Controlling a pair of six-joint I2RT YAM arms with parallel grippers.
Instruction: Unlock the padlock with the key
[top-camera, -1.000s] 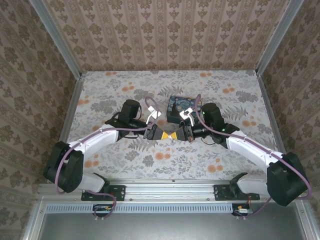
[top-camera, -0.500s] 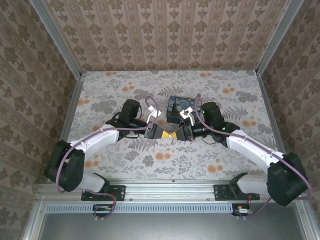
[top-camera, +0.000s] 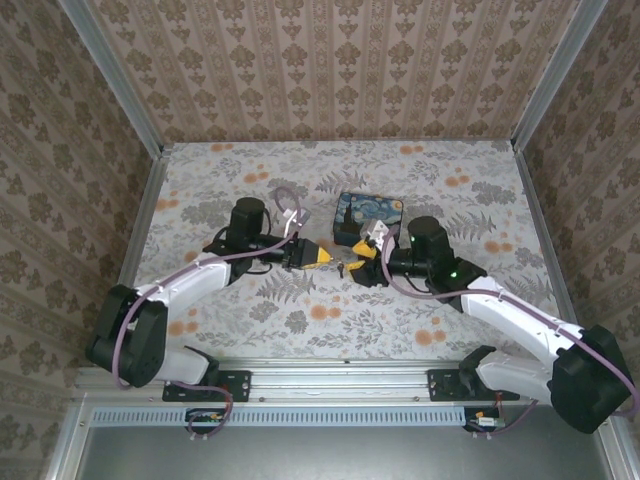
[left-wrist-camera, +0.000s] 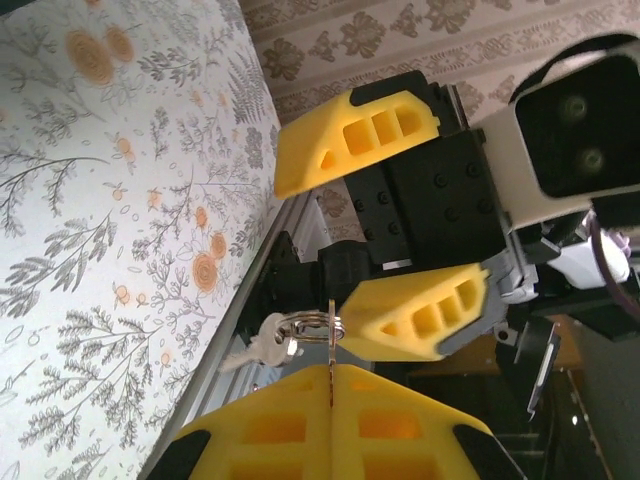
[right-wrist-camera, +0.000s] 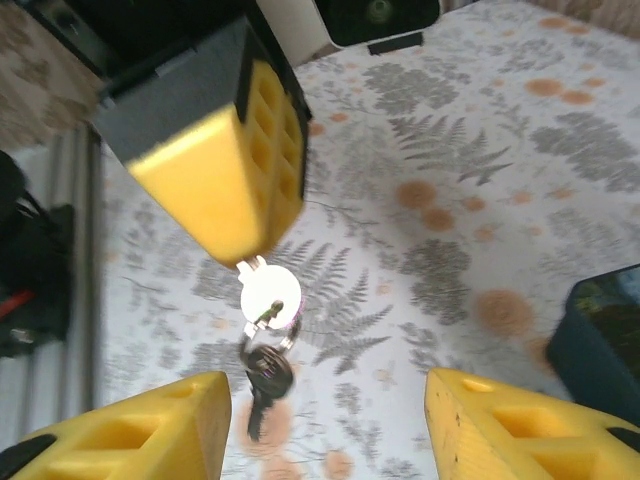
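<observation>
The 2 claws are still sitting nose to nose over the middle of the table (top-camera: 200, 190). The left gripper (top-camera: 316, 257) is now staying near the middle with its yellow pads pressed together on the key (right-wrist-camera: 270, 294), while the right gripper (top-camera: 360, 262) is standing close to it, jaws spread and holding nothing. The hand-over is looking complete, with the key now resting in the left claw alone.

From the left wrist the key is showing edge-on, rising out of the seam between the shut pads; a ring (left-wrist-camera: 308, 324) carrying 1 spare key (left-wrist-camera: 252, 350) is dangling off it. From the right wrist the round bow is sticking out below the left fingertip, so the blade is probably buried in the grip, though I cannot be sure.

Both arms are reaching forward and bending inward, forearms low, wrists turned so the claws are facing each other. A blue box (top-camera: 368, 212) is sitting just behind the right gripper. I am not making out the padlock itself, and the free right claw is likely to take hold of the key again next.
</observation>
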